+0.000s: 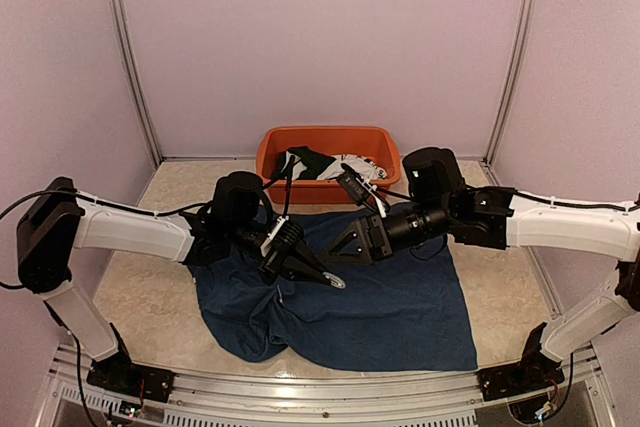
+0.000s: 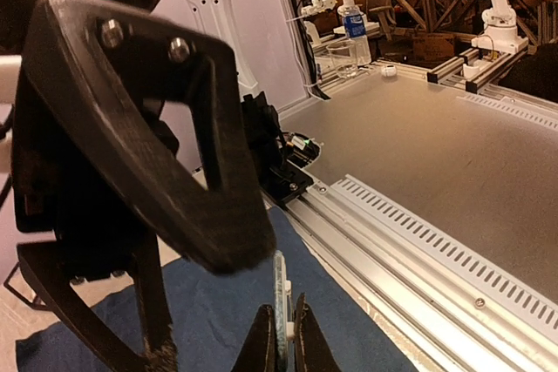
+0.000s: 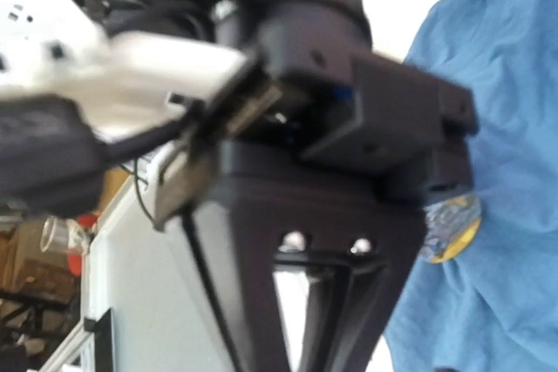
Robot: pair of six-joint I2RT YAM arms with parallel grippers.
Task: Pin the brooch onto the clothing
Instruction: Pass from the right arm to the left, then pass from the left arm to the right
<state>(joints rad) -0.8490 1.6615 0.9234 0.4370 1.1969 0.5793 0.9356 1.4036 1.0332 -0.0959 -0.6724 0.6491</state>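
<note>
The clothing, a navy T-shirt (image 1: 400, 317), lies spread and rumpled across the middle of the desk (image 1: 150, 297). An orange tub (image 1: 275, 142) holding black and white garments sits beyond it at 12 o'clock. Both arms meet above the shirt, a little toward 11 o'clock from its middle.

The left pincer (image 2: 281, 324) is closed tight on the brooch (image 2: 280, 289), a thin round disc that its own camera sees edge-on, standing up from between the fingertips. The right wrist view is blurred. It shows the same disc as a yellow-and-blue round just off the shirt, and I cannot tell whether it touches the fabric.

The right pincer (image 2: 199, 307) faces it from 3 o'clock, very near, with its jaws standing apart and nothing visibly between them.

The step in hand looks like handing the brooch to the left arm, with the right arm opening to let go and move away.

- The left grip should hold firm without twisting, since a disc pinched by its rim can swivel easily.
- The right pincer would afterwards do best to pinch up a small fold of shirt just beside the brooch, at its 6 o'clock, so the pin meets taut cloth and not a slack layer.
- The approach should be slow, because soft fabric drags and bunches.
- The two sets of fingers are crowded, so a collision could knock the brooch loose.
</note>
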